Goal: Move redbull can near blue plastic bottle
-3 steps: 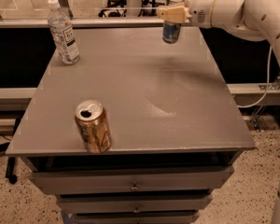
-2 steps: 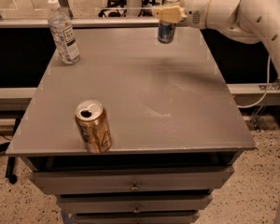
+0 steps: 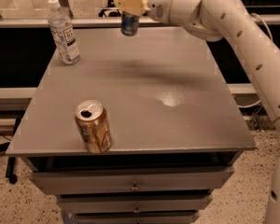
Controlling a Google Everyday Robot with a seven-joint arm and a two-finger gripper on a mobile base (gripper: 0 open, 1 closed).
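Aloft over table [image 3: 186, 125]: pincer [image 3: 129, 6], redbull can [image 3: 129, 25]

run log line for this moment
claw: shut on slim silver-blue redbull can, aloft over far edge of grey table | clear blue plastic bottle: upright, far-left corner | placed: not yet

Grey table [image 3: 177, 78], bottle [image 3: 65, 34] back-left, gold can [image 3: 93, 127] front, hand [image 3: 129, 10] over back edge

At top centre, the gripper [image 3: 130, 6] clamps the redbull can [image 3: 129, 26], and its fingers hide part of the can's upper half. The arm [image 3: 252, 50] runs off the right edge and the drawers [image 3: 133, 183] off the bottom. The print on the bottle [image 3: 64, 34] label is too small to read.
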